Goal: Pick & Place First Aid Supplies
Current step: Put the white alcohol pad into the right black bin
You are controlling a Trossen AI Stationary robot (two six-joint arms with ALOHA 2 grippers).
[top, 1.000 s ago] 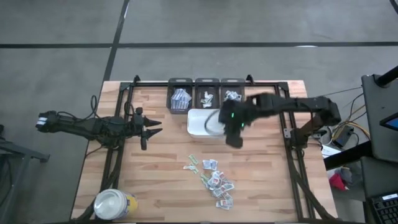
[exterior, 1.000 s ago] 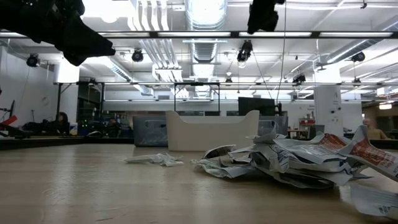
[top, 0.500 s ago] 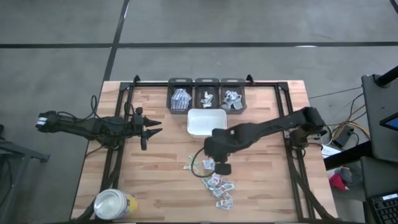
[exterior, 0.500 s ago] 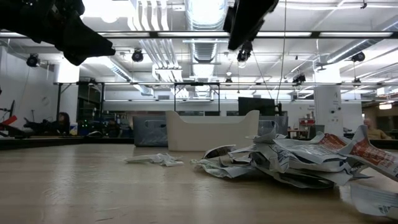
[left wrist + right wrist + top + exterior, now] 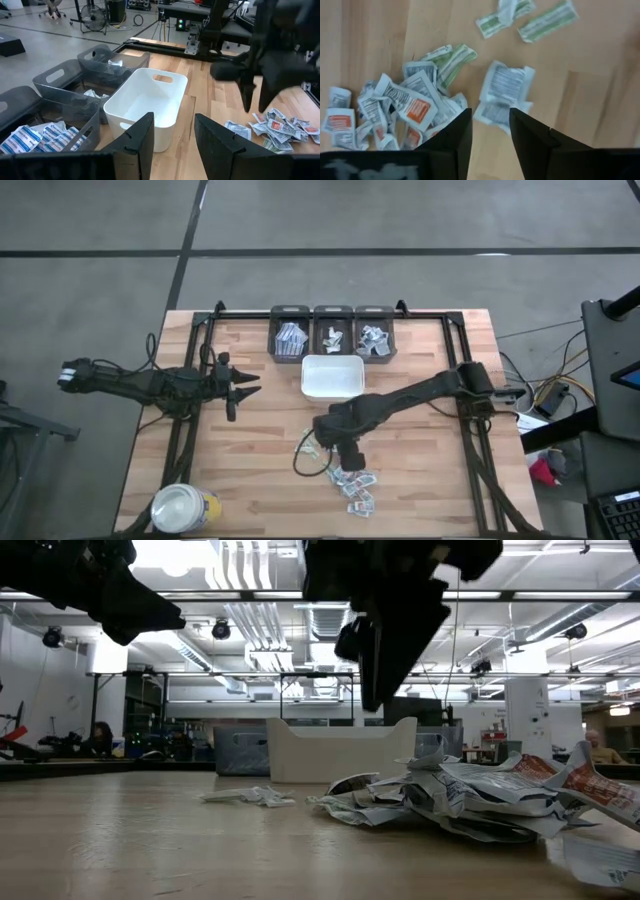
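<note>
Grey concrete floor surrounds the wooden table in the high view. You see the packets heaped right of centre in the lower half of the frame, with the right gripper over the heap's upper left edge. The white tray lies above them, under three grey bins. The left gripper waits at middle left.

Low view: the heap sprawls at lower right, crumpled and thin, so expect these to weigh almost nothing, bend easily and slide on the wood. The right gripper hangs above, clear of the paper.

Left wrist view: the left gripper's fingers stand apart, holding nothing, facing the tray.

Right wrist view: the right gripper's fingers are parted and empty over a white, grey-printed packet lying slightly apart from the pile. I judge that loose one your easiest pick; pinch it across a raised, crinkled edge rather than flat.
</note>
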